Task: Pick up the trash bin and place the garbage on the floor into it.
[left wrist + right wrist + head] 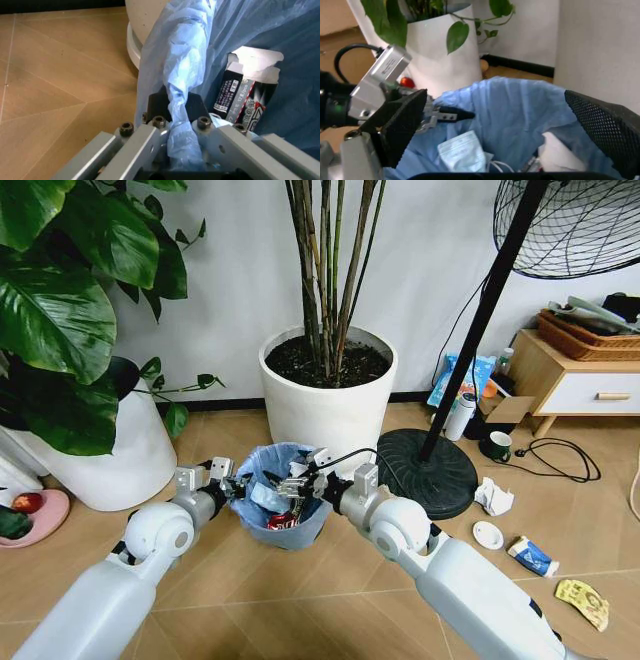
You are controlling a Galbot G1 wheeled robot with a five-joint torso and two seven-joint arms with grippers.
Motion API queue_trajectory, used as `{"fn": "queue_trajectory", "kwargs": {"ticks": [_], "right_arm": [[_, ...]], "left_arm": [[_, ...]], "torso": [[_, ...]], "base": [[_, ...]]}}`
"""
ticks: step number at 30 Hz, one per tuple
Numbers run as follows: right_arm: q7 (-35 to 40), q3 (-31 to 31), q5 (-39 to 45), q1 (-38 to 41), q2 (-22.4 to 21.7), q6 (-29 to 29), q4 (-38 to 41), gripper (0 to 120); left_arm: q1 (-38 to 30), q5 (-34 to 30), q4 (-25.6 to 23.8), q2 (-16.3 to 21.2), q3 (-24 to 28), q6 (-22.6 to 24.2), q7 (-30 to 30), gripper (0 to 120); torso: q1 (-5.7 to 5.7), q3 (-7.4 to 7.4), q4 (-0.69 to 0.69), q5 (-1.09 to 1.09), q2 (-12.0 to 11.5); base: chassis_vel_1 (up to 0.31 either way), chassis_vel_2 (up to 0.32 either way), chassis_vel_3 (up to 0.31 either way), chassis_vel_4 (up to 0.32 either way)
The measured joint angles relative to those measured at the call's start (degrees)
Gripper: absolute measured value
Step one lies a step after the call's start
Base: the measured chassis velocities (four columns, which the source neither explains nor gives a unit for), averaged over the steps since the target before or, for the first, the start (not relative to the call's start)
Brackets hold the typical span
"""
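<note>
Left gripper (182,150) pinching bin (285,530) liner at rim; bin on floor (300,590) by white pot (330,405). Right gripper (305,485) over opening, jaws spread, probably empty. Keep bin level

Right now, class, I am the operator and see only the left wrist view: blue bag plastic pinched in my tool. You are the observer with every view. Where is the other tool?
Observer: The right tool hangs open over the mouth of the trash bin, across from the left tool.
Operator: Is any garbage on the floor?
Observer: Yes. Crumpled white paper, a blue-white carton and a yellow scrap lie on the floor to the robot's right.
</note>
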Motion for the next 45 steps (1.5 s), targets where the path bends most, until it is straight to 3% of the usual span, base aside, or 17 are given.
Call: {"fn": "queue_trajectory", "kwargs": {"ticks": [13, 20, 23, 30, 38, 45], "right_arm": [[2.8, 8.0, 2.2, -3.1, -2.8, -0.3, 3.5, 100], [3.6, 18.4, -1.3, -8.5, -6.1, -0.1, 1.6, 100], [3.7, 22.6, -6.1, -10.9, -6.3, 2.0, -5.0, 100], [1.9, 24.4, -10.5, -13.1, -4.8, 3.9, -15.4, 100], [-1.5, 24.1, -17.7, -10.9, 2.6, 9.1, -30.8, 100], [-3.1, 23.2, -19.8, -7.6, 6.6, 11.2, -39.6, 100]], "left_arm": [[2.4, 0.7, 0.0, 0.2, -3.5, -0.6, 0.7, 0], [4.1, 1.1, -0.4, 0.1, -6.3, -0.8, 1.3, 0], [4.8, 1.1, -1.2, 0.3, -7.0, -0.9, 1.3, 0], [4.8, 1.1, -1.7, 0.2, -6.8, -0.9, 1.1, 0], [5.7, 1.4, -2.1, -0.1, -6.9, -1.1, 0.9, 0], [6.3, 1.7, -2.3, -0.3, -7.0, -1.3, 0.9, 0]], "torso": [[0.0, 0.0, 0.01, 0.01, 0.0], [0.0, 0.0, 0.0, 0.0, 0.0], [-0.01, 0.0, 0.01, 0.01, 0.0], [-0.01, 0.0, -0.01, 0.02, 0.0], [0.0, 0.0, 0.01, -0.03, 0.0], [0.0, 0.0, 0.01, -0.02, 0.0]], "base": [[0.0, 0.0, 0.0, 0.0], [0.0, 0.0, 0.0, 0.0], [0.0, 0.0, 0.0, 0.0], [0.0, 0.0, 0.0, 0.0], [0.0, 0.0, 0.0, 0.0], [0.0, 0.0, 0.0, 0.0]]}}
